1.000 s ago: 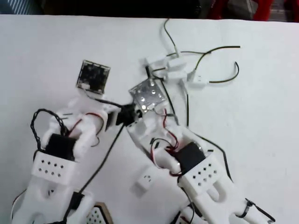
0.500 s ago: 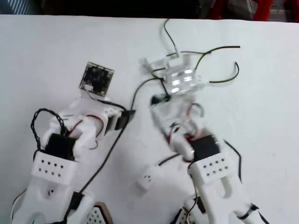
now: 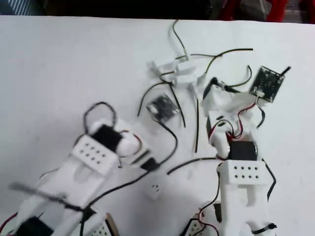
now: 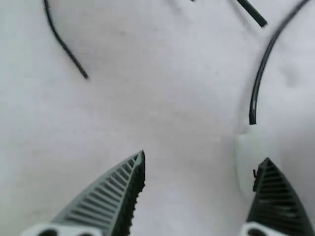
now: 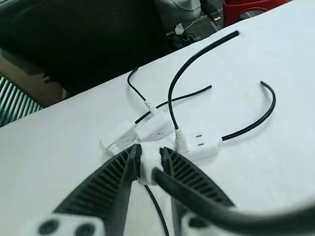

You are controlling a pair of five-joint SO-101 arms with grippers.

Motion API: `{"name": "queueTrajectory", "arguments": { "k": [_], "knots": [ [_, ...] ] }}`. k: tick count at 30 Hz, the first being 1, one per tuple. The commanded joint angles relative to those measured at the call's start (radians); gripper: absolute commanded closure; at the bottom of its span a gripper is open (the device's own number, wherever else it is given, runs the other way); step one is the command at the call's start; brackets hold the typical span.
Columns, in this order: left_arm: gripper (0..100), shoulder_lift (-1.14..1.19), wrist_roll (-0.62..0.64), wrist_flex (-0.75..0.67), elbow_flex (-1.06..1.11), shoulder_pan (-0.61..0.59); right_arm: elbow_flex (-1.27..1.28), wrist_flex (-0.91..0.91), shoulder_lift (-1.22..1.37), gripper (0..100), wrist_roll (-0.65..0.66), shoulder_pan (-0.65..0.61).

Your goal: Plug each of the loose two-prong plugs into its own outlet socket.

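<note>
Right hand (image 5: 150, 149) clamped on white plug (image 5: 146, 164); left hand (image 4: 204, 157) wide, holding nothing.
Plug sits between the fingers; sockets (image 5: 199, 142) lie near, upper centre of the high view.

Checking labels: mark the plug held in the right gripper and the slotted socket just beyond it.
plug (image 5: 148, 157), right wrist view, on its white body.
socket (image 5: 201, 143), right wrist view, on the face with the two slots.
</note>
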Motion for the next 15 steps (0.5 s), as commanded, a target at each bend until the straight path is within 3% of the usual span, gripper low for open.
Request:
{"name": "queueTrajectory", "arguments": {
  "k": [1,10,15],
  "knots": [
    [65,0.130,-0.002,0.006,-0.046,0.087,0.002,-0.062,-0.025,98.1,-0.009,0.024],
    [65,0.433,0.002,-0.135,-0.052,0.156,0.003,-0.067,-0.025,98.1,-0.011,0.027],
    [65,0.553,0.081,-0.198,-0.063,0.157,0.003,-0.067,-0.025,98.1,-0.011,0.027]
  ]
}}
